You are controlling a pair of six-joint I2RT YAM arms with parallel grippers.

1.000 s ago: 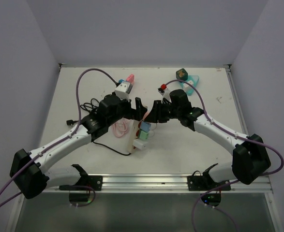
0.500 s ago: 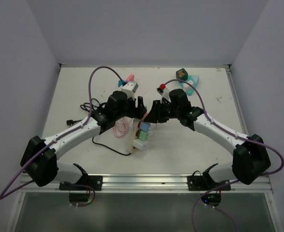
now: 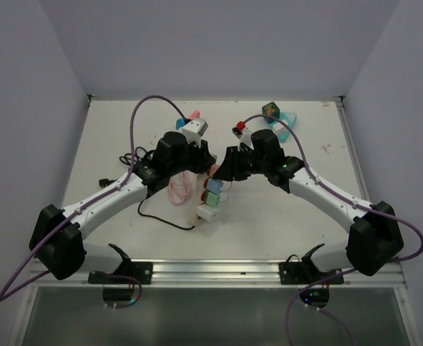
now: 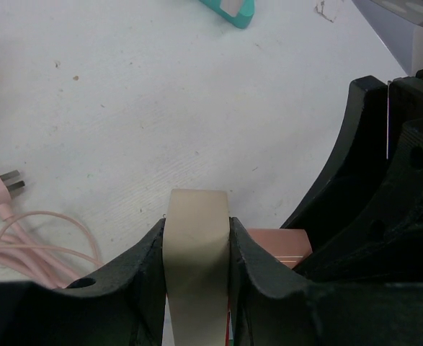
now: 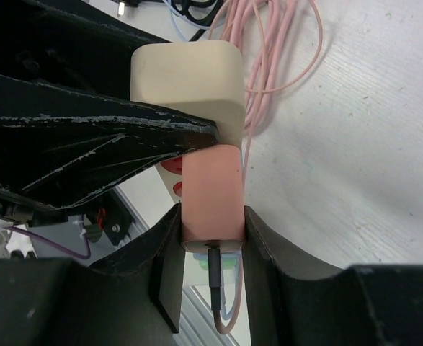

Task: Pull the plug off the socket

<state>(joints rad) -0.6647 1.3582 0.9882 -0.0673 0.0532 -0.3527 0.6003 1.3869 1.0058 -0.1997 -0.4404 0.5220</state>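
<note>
Closing from wide open, left pincer [image 4: 197, 232] had clamped the socket [image 4: 195, 288] end; right pincer [image 5: 211, 216] stayed shut on the pink plug [image 5: 211, 189], seated against the socket at mid-surface [image 3: 283, 209], its long axis running back toward the right arm.

So the white counter [image 3: 283, 216] has a bunch of random stuff on it. Back right there's a teal thing [image 3: 286, 128] with a dark green cube [image 3: 271, 109] just behind it, touching or only close, can't really tell. A small whitish scrap [image 3: 326, 149] sits off to the right of those. Back left, a pink and blue object [image 3: 189, 117] peeks out, mostly hidden. There's a tangle of black cable [image 3: 128, 157] on the left side, and a loose coil of pink cord [image 3: 177, 191] near the middle, its pronged end lying flat on the counter.
</note>
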